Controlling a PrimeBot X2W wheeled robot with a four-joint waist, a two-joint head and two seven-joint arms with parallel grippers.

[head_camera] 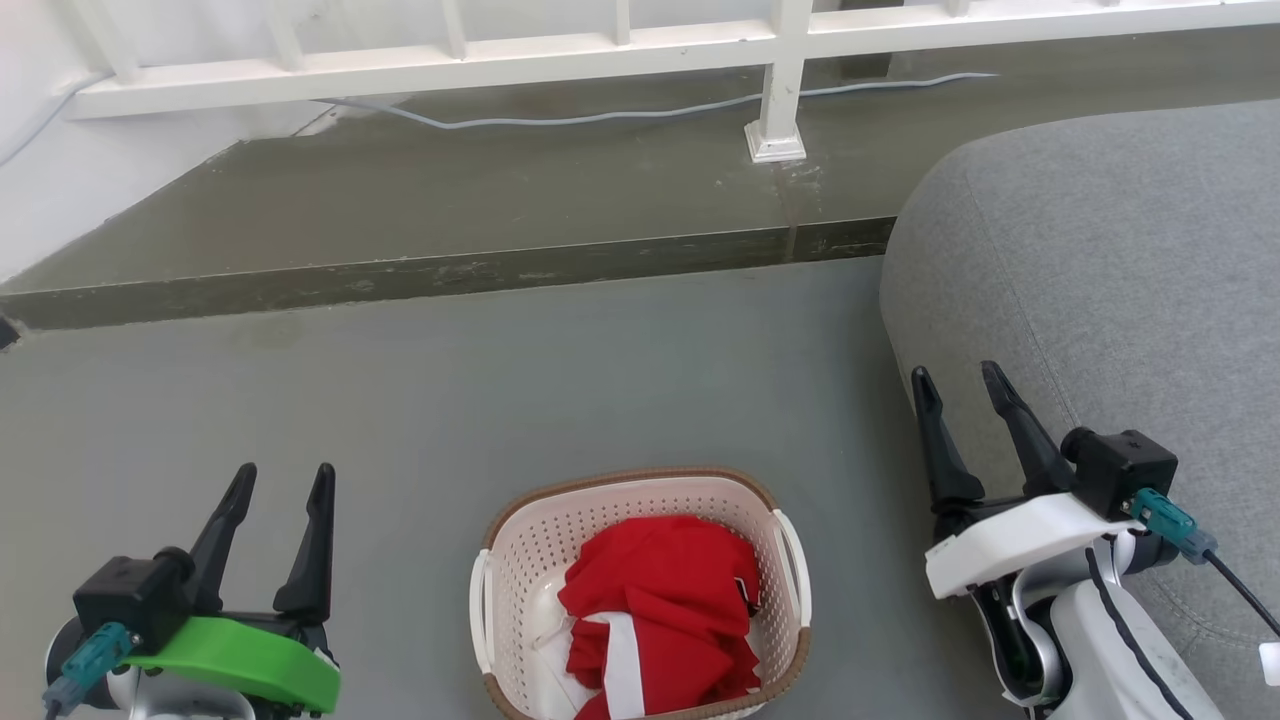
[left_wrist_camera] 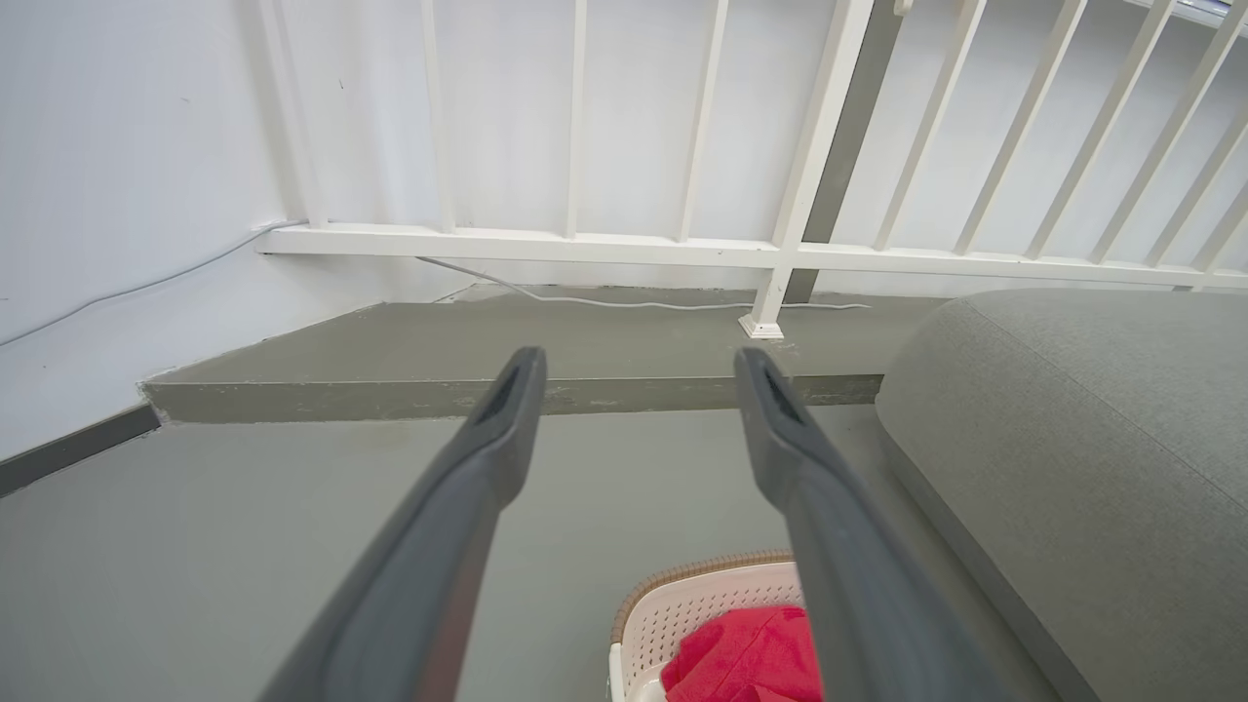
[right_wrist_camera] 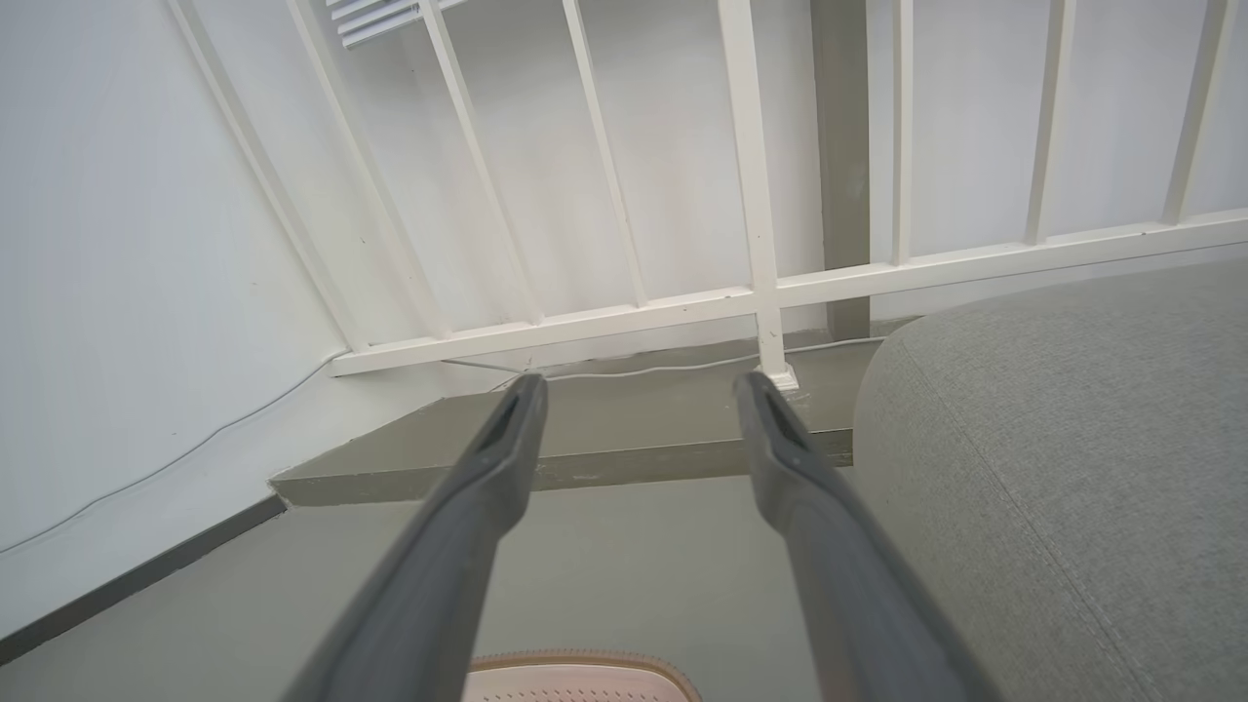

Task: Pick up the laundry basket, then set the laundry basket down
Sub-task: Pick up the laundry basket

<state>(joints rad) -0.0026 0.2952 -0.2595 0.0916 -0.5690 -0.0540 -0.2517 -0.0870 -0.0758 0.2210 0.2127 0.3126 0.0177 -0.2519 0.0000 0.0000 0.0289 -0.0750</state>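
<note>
On the grey floor (head_camera: 500,380), low in the middle of the head view: the laundry basket (head_camera: 530,545). Stands upright, white loop handles at left and right, touched by neither arm. Holds a crumpled red cloth (head_camera: 665,600) with white bands. To its left, well apart: the left gripper (head_camera: 285,472), green-collared, fingers spread wide, nothing between them. To its right, likewise apart: the right gripper (head_camera: 954,372), white-collared, fingers parted and empty, near the edge of a grey upholstered seat (head_camera: 1100,280). Beyond, a raised concrete step (head_camera: 450,190), a white railing (head_camera: 450,60), a pale cable (head_camera: 600,117) lying along it. Peeks in at the bottom of both wrist views, below the parted fingers.
</note>
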